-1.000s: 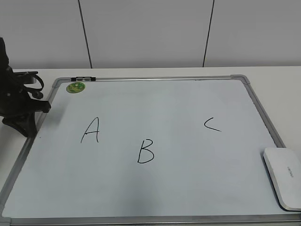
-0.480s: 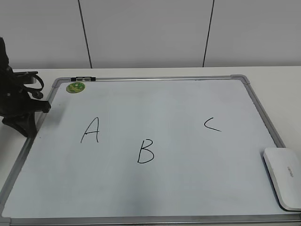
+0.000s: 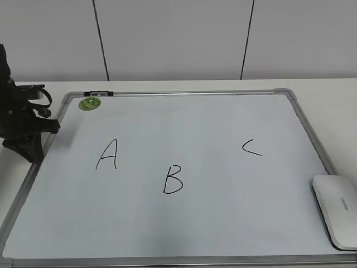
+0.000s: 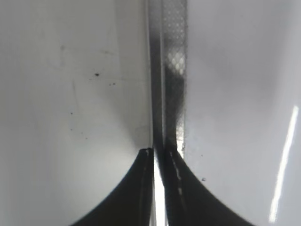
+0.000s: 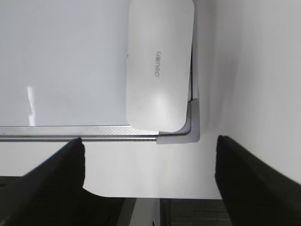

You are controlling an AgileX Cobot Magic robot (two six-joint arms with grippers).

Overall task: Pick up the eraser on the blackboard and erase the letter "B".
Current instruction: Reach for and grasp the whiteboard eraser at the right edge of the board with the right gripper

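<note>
The blackboard (image 3: pixel 189 223) is a white board with a silver frame, lying flat on the table. The letter "B" (image 3: pixel 173 180) is drawn in black near its middle front. The white eraser (image 3: pixel 338 210) lies on the board's front right corner; it also shows in the right wrist view (image 5: pixel 159 63) with grey lettering. My right gripper (image 5: pixel 149 150) is open and empty, hovering over the table edge just short of that corner, out of the exterior view. My left gripper (image 3: pixel 27 146) is shut and empty, resting at the board's left frame (image 4: pixel 170 84).
A black "A" (image 3: pixel 107 154) is left of the "B" and a black "C" (image 3: pixel 251 147) is to its right. A round green magnet (image 3: pixel 90 103) and a small black and white piece (image 3: pixel 98 93) sit at the board's back left corner.
</note>
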